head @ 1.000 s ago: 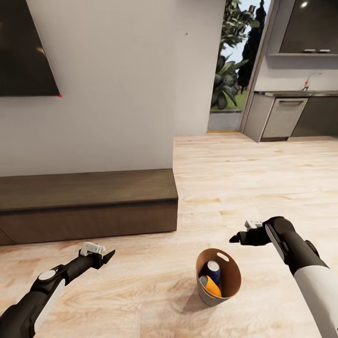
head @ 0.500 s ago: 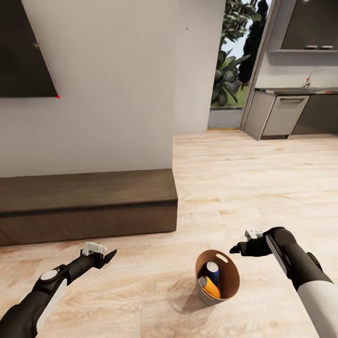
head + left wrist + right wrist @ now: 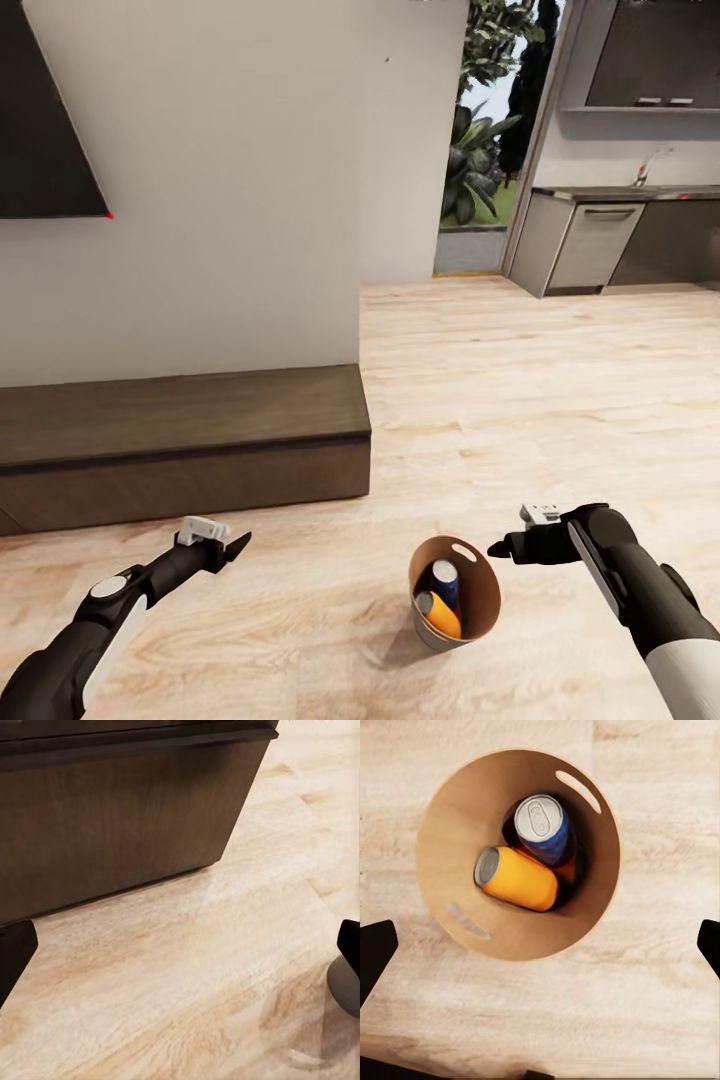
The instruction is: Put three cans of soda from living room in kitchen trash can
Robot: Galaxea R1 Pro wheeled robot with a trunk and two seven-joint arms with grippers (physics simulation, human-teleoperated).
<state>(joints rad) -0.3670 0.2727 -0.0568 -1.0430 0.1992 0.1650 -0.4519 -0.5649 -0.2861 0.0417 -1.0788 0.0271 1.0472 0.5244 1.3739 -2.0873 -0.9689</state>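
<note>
Tan-lined trash can (image 3: 455,592) stands on open plank floor (image 3: 540,400) at 6 o'clock, holding the blue soda can (image 3: 542,829) and orange soda cans (image 3: 516,878). Bare floor runs to the kitchen (image 3: 600,230) at 1 o'clock; a dark bench (image 3: 180,445) flanks at 10. Left gripper (image 3: 236,545) and right gripper (image 3: 500,548) hover with jaws released. Since earlier, the view has shifted slightly.

3rd can (image 3: 568,867) mostly hidden, TV (image 3: 40,140) cropped

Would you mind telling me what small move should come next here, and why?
Probably pull the right gripper back from the trash can. Its open fingers hold nothing, and the blue can and orange can already lie inside, with more orange beneath them.
</note>
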